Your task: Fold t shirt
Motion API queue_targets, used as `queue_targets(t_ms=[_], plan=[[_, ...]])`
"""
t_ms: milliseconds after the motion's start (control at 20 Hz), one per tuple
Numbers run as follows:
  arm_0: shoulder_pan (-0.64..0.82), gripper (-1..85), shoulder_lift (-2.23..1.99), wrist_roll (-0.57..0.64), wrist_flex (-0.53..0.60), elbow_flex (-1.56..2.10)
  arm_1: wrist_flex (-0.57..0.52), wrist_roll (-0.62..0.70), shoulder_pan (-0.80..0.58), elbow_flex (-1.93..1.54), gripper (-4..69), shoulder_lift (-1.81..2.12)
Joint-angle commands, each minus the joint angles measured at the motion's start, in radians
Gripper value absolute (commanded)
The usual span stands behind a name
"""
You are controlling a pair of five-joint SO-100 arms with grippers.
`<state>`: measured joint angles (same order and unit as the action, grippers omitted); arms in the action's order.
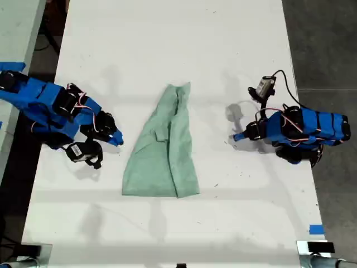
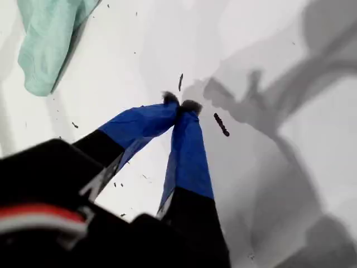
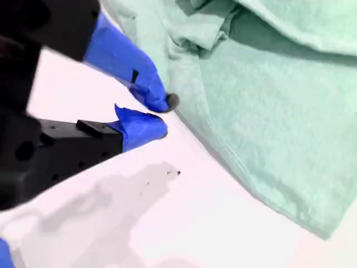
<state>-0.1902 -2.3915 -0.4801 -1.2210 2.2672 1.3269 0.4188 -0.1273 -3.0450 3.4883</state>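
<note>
Right at the tips of my second gripper (image 3: pixel 159 114) sits the edge of the t shirt (image 3: pixel 268 111) — the upper finger (image 3: pixel 134 75) looks to be just touching the fabric, the fingers a little apart with nothing between them. Out past those tips the pale mint cloth spreads rumpled across the white table (image 3: pixel 167 223). My first gripper (image 2: pixel 179 106) has its fingers pressed together on nothing, tips over bare table — the shirt's corner (image 2: pixel 47 39) lies well off to the side of them.
</note>
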Motion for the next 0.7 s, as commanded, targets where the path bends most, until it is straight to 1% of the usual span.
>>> queue_targets(t_ms=[0,150,250,300,450,500,550,650], plan=[[-0.135,17.0,0.19,-0.051,-0.118,-0.279,0.005,0.017,-0.002,-0.064,1.2,0.012],[-0.193,21.0,0.305,-0.038,-0.126,-0.322,0.005,0.012,0.0,-0.064,0.9,0.012],[-0.189,22.0,0.407,-0.132,-0.103,-0.299,0.005,0.011,0.002,-0.064,0.8,0.012],[-0.199,24.9,0.494,-0.178,-0.103,-0.324,0.005,0.012,0.002,-0.064,0.8,0.012],[-0.199,25.3,0.624,-0.222,-0.044,-0.339,0.005,0.014,0.002,-0.064,0.8,0.012],[-0.189,24.4,0.652,-0.244,0.003,-0.331,0.005,0.014,0.002,-0.064,0.8,0.012],[-0.173,23.2,0.695,-0.255,0.078,-0.322,0.005,0.014,0.002,-0.064,0.8,0.012],[-0.164,22.1,0.827,-0.253,0.198,-0.351,0.005,0.012,0.002,-0.064,0.8,0.012]])
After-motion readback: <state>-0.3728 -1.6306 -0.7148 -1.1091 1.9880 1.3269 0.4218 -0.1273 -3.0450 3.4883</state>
